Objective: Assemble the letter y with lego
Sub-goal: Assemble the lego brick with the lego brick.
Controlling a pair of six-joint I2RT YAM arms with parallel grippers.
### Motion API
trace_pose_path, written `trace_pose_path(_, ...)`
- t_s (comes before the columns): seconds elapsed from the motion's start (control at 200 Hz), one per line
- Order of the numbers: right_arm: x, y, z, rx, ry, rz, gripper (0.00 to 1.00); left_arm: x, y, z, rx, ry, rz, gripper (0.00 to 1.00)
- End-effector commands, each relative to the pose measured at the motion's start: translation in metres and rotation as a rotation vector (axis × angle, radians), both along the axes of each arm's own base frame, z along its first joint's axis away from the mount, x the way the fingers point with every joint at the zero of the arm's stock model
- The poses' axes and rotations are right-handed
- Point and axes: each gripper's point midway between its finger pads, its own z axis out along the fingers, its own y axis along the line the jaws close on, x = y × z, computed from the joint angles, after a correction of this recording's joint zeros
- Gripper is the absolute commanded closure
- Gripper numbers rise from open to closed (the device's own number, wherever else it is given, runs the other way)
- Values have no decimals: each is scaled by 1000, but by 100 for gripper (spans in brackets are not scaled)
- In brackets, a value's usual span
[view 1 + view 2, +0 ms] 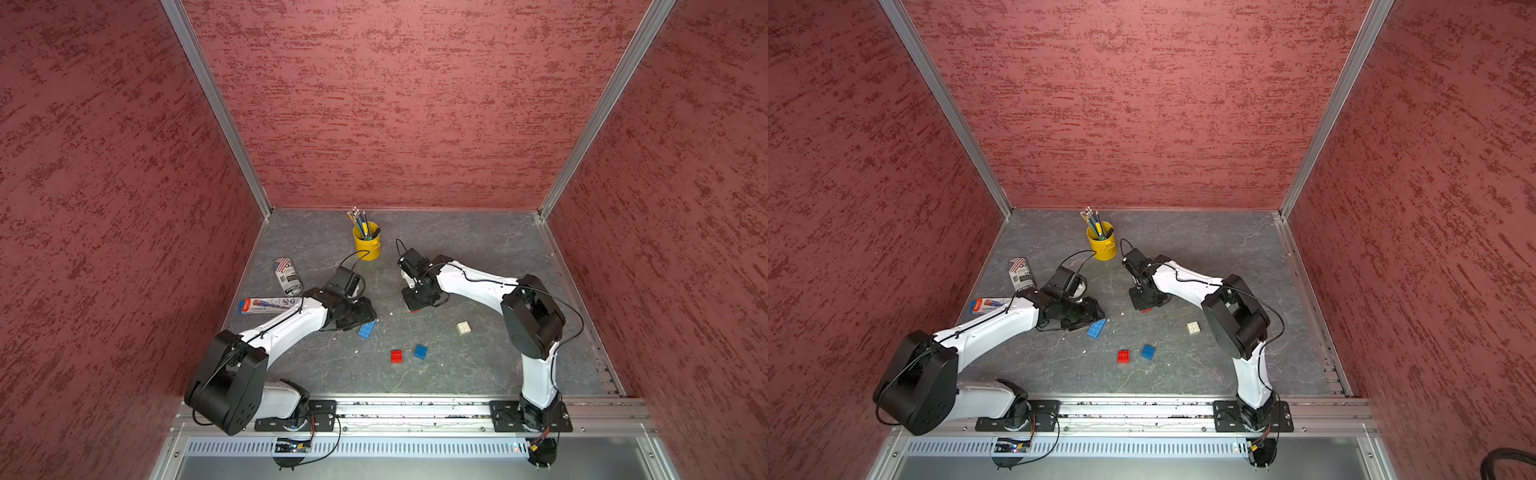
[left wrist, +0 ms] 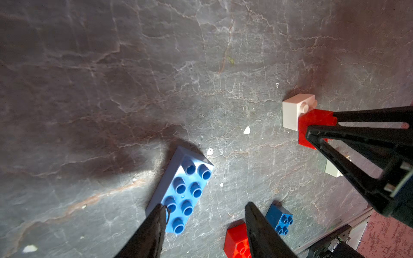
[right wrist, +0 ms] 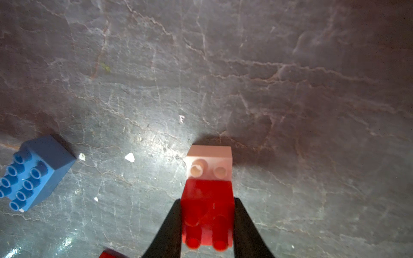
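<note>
Right jaws clamp red brick (image 3: pixel 207 212) joined to white brick (image 3: pixel 209 164); left jaws half-open; yellow cup (image 1: pixel 368 246) holds pencils (image 1: pixel 357 218).

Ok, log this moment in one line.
right gripper: shut on red brick, half over white brick | left gripper: open at long blue brick

Both top views come through to me evenly lit and fairly sharp, though the aluminium posts (image 1: pixel 216 104) splay outward toward the frame corners. My wrist views are dimmer, with white glare on the slate tabletop (image 3: pixel 143 143) and a hard shadow beside the long blue brick (image 2: pixel 183 189). The red brick (image 3: pixel 207 214) close to the right wrist lens is soft, and the corners darken.
</note>
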Motion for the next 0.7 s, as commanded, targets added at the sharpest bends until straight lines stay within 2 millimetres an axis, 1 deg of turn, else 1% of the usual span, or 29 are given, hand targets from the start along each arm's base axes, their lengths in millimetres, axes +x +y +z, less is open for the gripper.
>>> trace_pose_path(0.0, -13, -19, -21, -114, 58, -16, 76, 0, 3, -4, 2, 6, 9, 41)
trace_pose_path(0.135, -16, -17, -34, -145, 79, -11, 76, 0, 3, -4, 3, 2, 8, 41)
trace_pose_path(0.276, -20, -17, -52, -181, 110, -6, 77, -1, 4, -5, 6, 7, 9, 41)
trace_pose_path(0.366, -21, -17, -58, -189, 118, -3, 77, -3, 4, -5, 5, 6, 10, 41)
trace_pose_path(0.566, -18, -12, -59, -184, 118, 1, 78, -6, 7, -6, 10, 4, 14, 41)
trace_pose_path(0.621, -16, -11, -56, -181, 110, 0, 78, -6, 7, -6, 9, 3, 15, 41)
trace_pose_path(0.696, -10, -8, -44, -165, 84, -9, 78, -5, 6, -4, 6, -1, 10, 41)
